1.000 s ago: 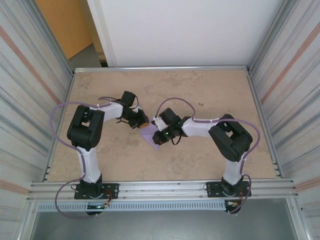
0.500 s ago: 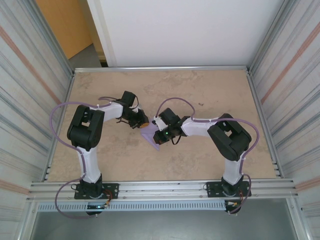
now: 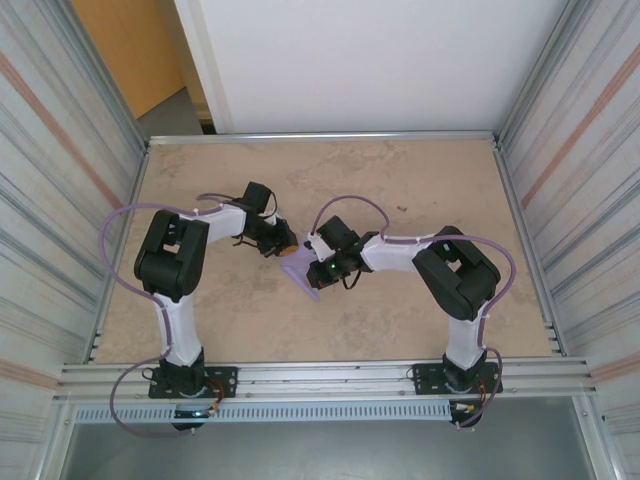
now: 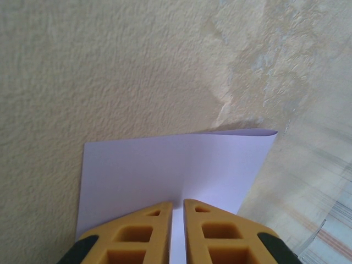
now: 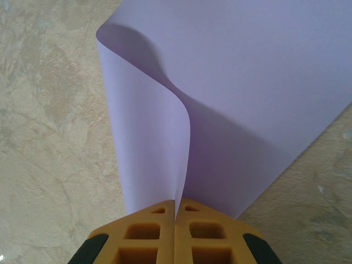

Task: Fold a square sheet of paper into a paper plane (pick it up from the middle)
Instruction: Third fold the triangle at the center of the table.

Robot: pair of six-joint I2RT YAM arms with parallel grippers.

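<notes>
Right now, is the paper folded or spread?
Half-folded: one flap of the paper curls over, uncreased, its edge pinched in the right gripper.

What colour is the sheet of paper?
The sheet of paper is plain lavender; the right wrist view shows it best.

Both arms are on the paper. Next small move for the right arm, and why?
Probably carry the right fingers forward and down, laying the pinched edge over the flat part of the paper. They are shut on an edge that curls up off the table, not yet creased. The left fingers sit nearly closed at another edge, seemingly anchoring it.
</notes>
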